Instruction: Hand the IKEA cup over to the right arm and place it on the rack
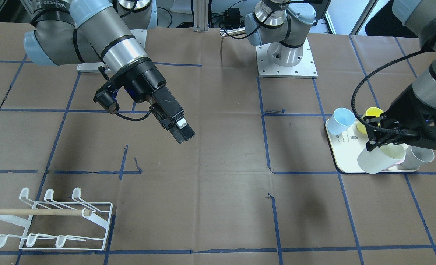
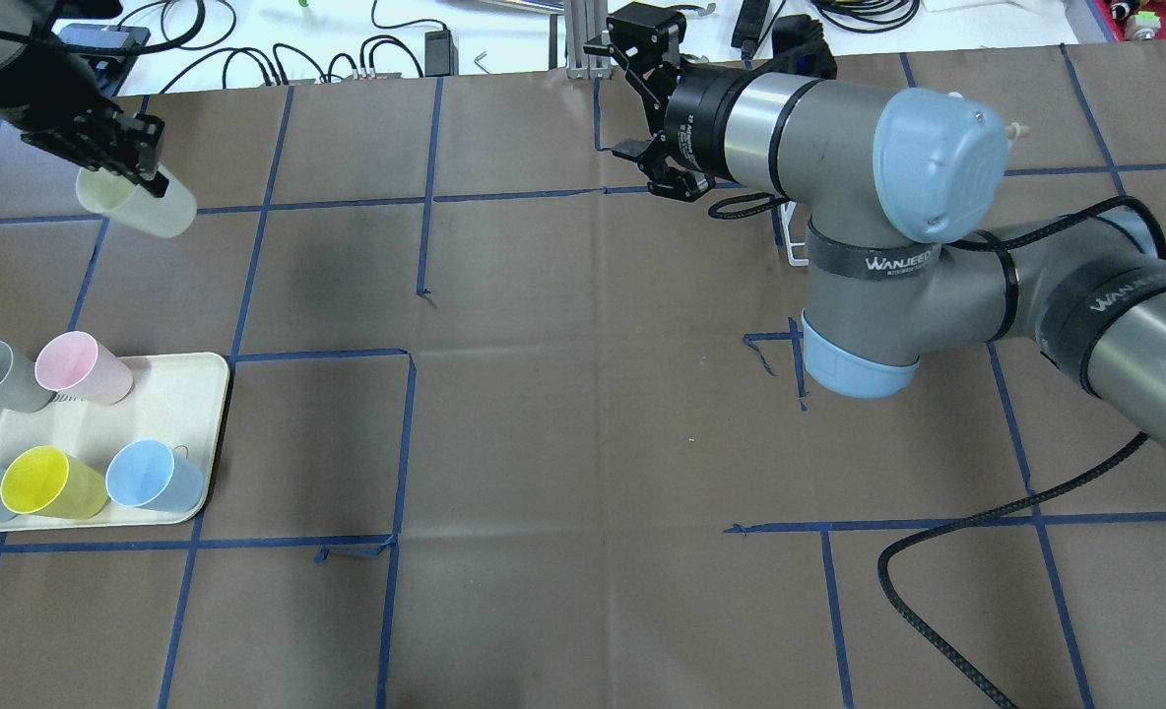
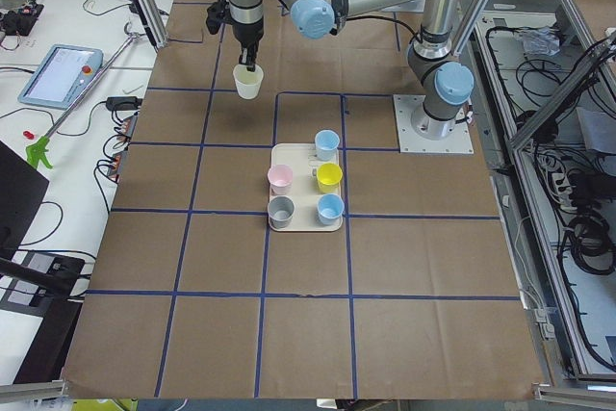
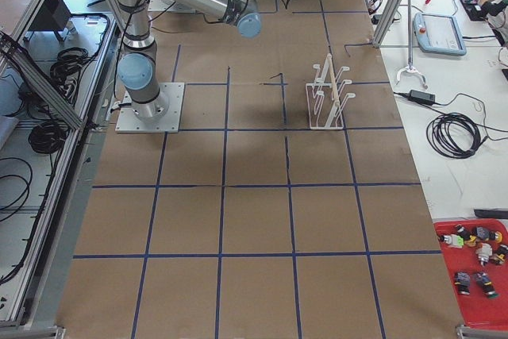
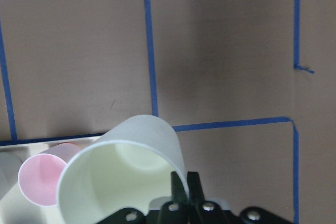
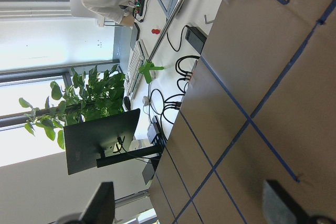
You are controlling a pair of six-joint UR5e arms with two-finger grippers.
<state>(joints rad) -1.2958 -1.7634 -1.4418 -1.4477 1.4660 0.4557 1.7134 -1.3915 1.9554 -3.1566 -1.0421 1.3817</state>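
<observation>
Front view: L gripper (image 1: 378, 140) pinches pale cup (image 1: 380, 159) by rim, aloft at 3 o'clock; white rack (image 1: 56, 221) at 8 o'clock. Overhead: R gripper (image 2: 613, 96) at 12 o'clock, jaws spread; pale cup at 10 o'clock, apart from tray (image 2: 189, 394).

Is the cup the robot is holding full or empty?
Empty. The wrist camera looks straight into the pale cup and shows only its bare inside. The left gripper holds it tilted by the rim.

Spread wide, the right end effector (image 6: 194, 208) faces a table (image 6: 273, 77), plant (image 6: 89, 103) and monitor (image 6: 100, 140).
</observation>
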